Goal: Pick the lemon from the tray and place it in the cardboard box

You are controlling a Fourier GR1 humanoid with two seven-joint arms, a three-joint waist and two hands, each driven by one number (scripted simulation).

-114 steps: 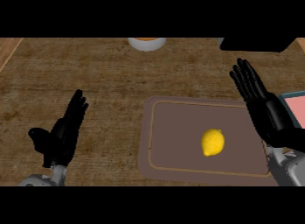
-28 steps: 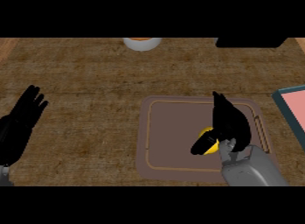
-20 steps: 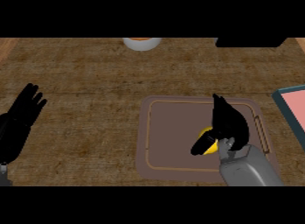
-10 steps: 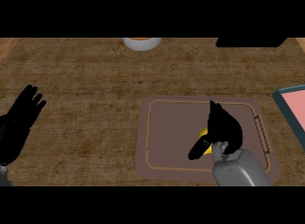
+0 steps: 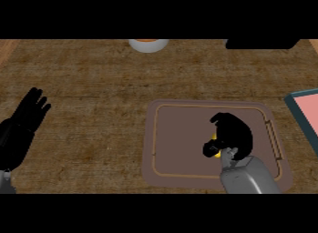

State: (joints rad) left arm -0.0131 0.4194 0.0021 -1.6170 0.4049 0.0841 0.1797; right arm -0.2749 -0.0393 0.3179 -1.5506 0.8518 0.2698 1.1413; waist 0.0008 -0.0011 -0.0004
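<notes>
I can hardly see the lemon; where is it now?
In the head view the lemon is in the right half of the tray, almost hidden under the curled right hand; only a yellow sliver shows.

A white bowl [image 5: 148, 45] holding something orange sits at the wooden worktop's [image 5: 87, 91] far edge; a black shape [image 5: 262, 44] lies to its right.

Nothing readable in this one tbh. The tray [image 5: 181, 136] is plain brown with just a lighter inset line, the counter [image 5: 94, 82] is only wood grain, and I can't make out any lettering, logos or numbers on the white bowl [image 5: 148, 45] at the top edge.
</notes>
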